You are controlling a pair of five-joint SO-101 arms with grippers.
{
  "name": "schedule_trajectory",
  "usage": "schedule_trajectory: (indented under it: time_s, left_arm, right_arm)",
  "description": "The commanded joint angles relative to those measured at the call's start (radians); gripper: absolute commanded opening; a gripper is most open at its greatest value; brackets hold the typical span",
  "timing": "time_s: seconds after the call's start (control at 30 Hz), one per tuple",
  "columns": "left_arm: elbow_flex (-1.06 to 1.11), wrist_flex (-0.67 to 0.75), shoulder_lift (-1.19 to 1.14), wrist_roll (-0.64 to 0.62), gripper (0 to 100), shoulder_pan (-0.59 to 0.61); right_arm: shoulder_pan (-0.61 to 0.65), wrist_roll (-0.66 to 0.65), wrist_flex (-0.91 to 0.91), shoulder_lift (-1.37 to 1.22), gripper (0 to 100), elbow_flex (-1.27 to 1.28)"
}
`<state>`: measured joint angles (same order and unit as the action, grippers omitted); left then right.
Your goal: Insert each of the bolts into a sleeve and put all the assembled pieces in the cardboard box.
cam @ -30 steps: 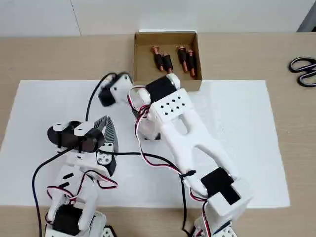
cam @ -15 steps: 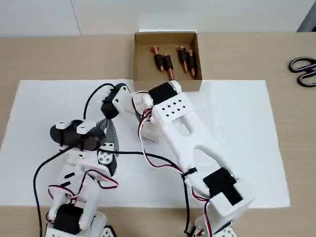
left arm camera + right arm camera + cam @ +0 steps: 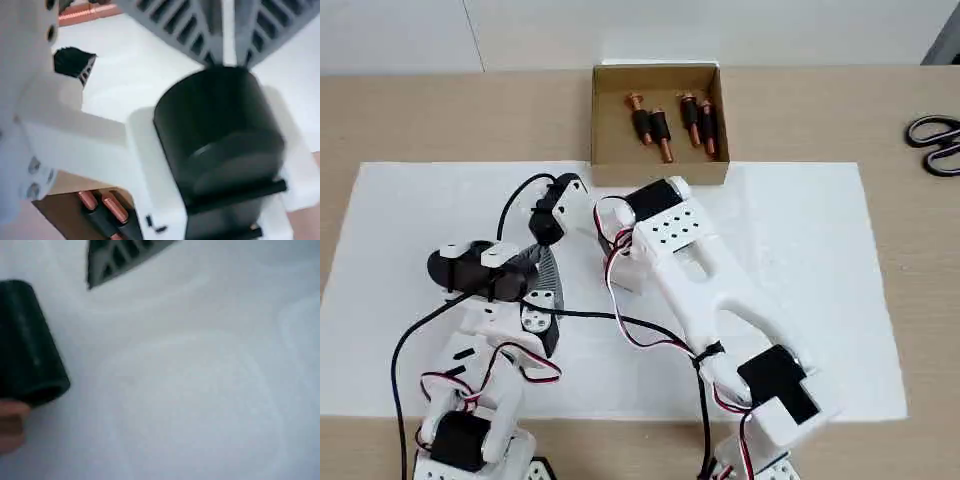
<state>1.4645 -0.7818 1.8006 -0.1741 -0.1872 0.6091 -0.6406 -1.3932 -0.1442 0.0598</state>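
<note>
The cardboard box (image 3: 605,120) stands at the far middle of the table. Several black sleeves with copper bolts (image 3: 663,130) lie inside it, and they also show in the left wrist view (image 3: 102,215). My right arm (image 3: 670,235) hangs just in front of the box, its gripper tucked underneath. In the right wrist view a black sleeve (image 3: 27,345) with a copper end lies on the white paper (image 3: 200,390). Beside that arm, my left gripper (image 3: 546,262) is shut and empty, pointing at the right arm's black motor (image 3: 220,130). A copper bolt (image 3: 85,12) shows beyond.
White paper (image 3: 800,260) covers the work area. Scissors (image 3: 935,140) lie at the far right on the bare wooden table. Black cables (image 3: 620,320) cross between the two arms. A grey ribbed gripper part (image 3: 125,260) juts into the right wrist view.
The right arm has drawn back from the box's front wall toward the near side. One piece in the box now lies uncovered. The left arm has shifted slightly right.
</note>
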Motion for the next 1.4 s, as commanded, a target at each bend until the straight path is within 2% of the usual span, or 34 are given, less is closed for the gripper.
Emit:
schedule_trajectory:
  time_s: [0.0, 0.1, 0.23, 0.43, 0.6, 0.67, 0.9, 1.1, 1.37]
  left_arm:
    - [-0.044, 0.029, 0.015, 0.006, 1, 0.006]
    - [-0.071, 0.031, 0.015, 0.008, 1, 0.008]
    - [-0.245, 0.034, 0.014, 0.008, 1, 0.000]
    - [-0.460, 0.034, 0.012, 0.009, 1, 0.008]
    - [-0.555, 0.028, 0.012, 0.173, 1, 0.015]
    - [-0.556, -0.002, 0.012, 0.216, 1, 0.068]
    - [-0.493, -0.178, 0.015, 0.218, 1, 0.318]
    - [-0.418, -0.178, 0.015, 0.219, 1, 0.539]
    - [-0.360, -0.181, 0.017, 0.219, 1, 0.580]
  right_arm:
    - [0.058, -0.020, -0.012, -0.002, 21.6, 0.057]
    - [0.015, -0.018, -0.012, 0.005, 21.6, 0.054]
    - [-0.045, -0.017, -0.012, 0.005, 21.6, 0.054]
    - [-0.053, 0.025, -0.012, 0.007, 21.6, 0.044]
    - [-0.058, 0.025, -0.012, 0.007, 21.6, 0.011]
    - [-0.054, 0.025, -0.012, 0.007, 21.6, 0.002]
    - [-0.044, 0.026, 0.008, 0.004, 21.6, -0.017]
    - [0.001, 0.026, 0.050, -0.004, 21.6, -0.014]
    - [0.002, 0.026, 0.111, -0.005, 21.6, -0.011]
